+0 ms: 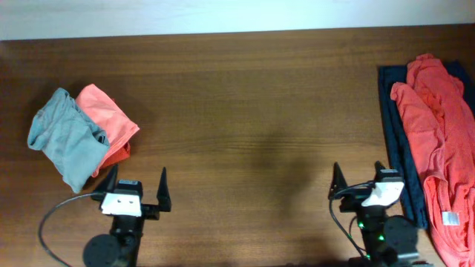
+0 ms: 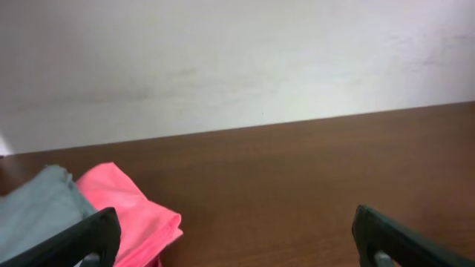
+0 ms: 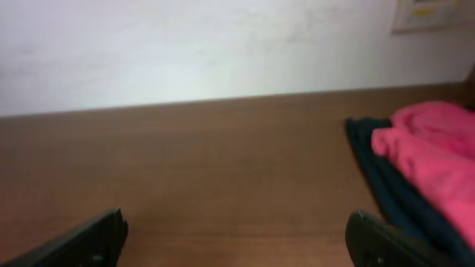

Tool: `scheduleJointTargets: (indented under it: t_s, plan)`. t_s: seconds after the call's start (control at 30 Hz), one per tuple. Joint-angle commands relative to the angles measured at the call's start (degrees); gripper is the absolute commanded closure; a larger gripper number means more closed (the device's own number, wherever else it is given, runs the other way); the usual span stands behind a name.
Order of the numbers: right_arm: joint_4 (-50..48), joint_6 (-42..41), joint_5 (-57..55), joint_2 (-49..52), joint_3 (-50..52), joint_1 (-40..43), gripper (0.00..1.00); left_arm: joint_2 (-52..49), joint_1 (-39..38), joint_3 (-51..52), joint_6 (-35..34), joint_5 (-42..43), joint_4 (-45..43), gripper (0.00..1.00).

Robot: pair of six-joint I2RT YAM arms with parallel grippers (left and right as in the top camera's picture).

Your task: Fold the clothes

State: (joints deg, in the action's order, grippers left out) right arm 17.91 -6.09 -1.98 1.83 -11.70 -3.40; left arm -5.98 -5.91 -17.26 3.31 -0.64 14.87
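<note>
Left gripper (image 1: 138,173) fingers are spread wide with nothing between them. Right gripper (image 1: 361,174) is the same, released and empty, and both are raised well above the near edge of the table (image 1: 237,96). Just beyond the left one lie a bunched grey-teal piece (image 1: 63,137) and a coral-orange piece (image 1: 107,119), touching each other. The right one is just beside a flat navy piece (image 1: 395,152) at the table's right edge, under a crumpled coral-orange T-shirt (image 1: 438,126) with its white neck tag (image 1: 449,217) nearest the robot.
</note>
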Motion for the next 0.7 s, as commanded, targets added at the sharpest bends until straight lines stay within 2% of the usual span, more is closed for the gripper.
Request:
scheduleJointTargets:
  t_s: [0.0,0.23,0.4,0.57,0.67]
  plan:
    - [4.0,-0.3,-2.9,3.8,-8.3,0.4,0.01,-6.9,0.3,-9.3,-1.1,0.7,4.1,0.01]
    - [10.8,-0.3,-3.2,17.9,-18.5,0.4,0.01,-22.7,0.3,-23.5,-1.1,0.7,9.5,0.01]
    - [14.1,-0.1,-3.3,33.3,-27.1,0.9,0.01,-34.9,0.3,-32.4,-1.1,0.7,16.9,0.01]
    - [20.7,-0.1,-3.2,47.8,-36.9,6.9,0.01,-43.6,0.3,-37.9,-1.1,3.4,24.8,0.01]
    - [27.2,-0.1,-3.3,58.0,-45.4,14.0,0.01,-46.7,0.3,-39.4,-1.1,6.5,26.4,0.01]
